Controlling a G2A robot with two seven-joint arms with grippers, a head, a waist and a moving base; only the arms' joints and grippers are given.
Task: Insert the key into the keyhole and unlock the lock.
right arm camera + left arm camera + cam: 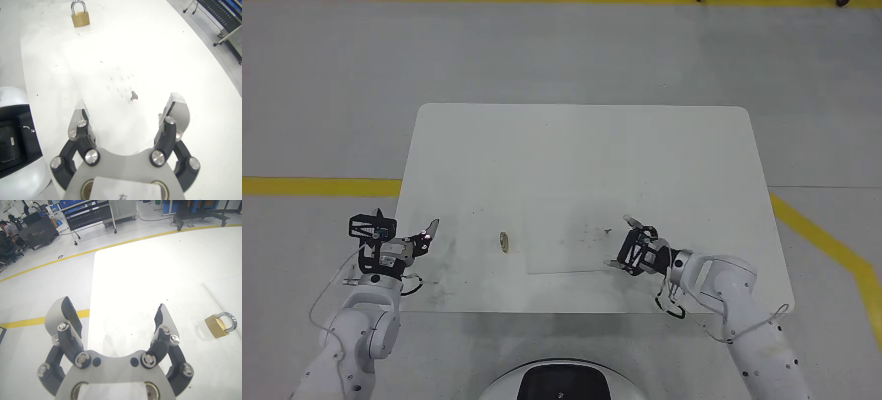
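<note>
Both spread wide and empty, the left claw (113,303) hovers near the lock (219,326); the right claw (129,101) should move forward to the upright key (134,95) and pinch its head.

There was one brass padlock (80,19), one small metal key (134,96), one white table (582,150), and two grippers: left gripper (405,222) and right gripper (620,243).

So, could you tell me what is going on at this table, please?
A two-armed robot is set to unlock a padlock with a key, but neither is held yet. Both are apart on the white table. The left gripper is open at the table's edge, on the padlock's side; the right gripper is open, close to the key.
</note>
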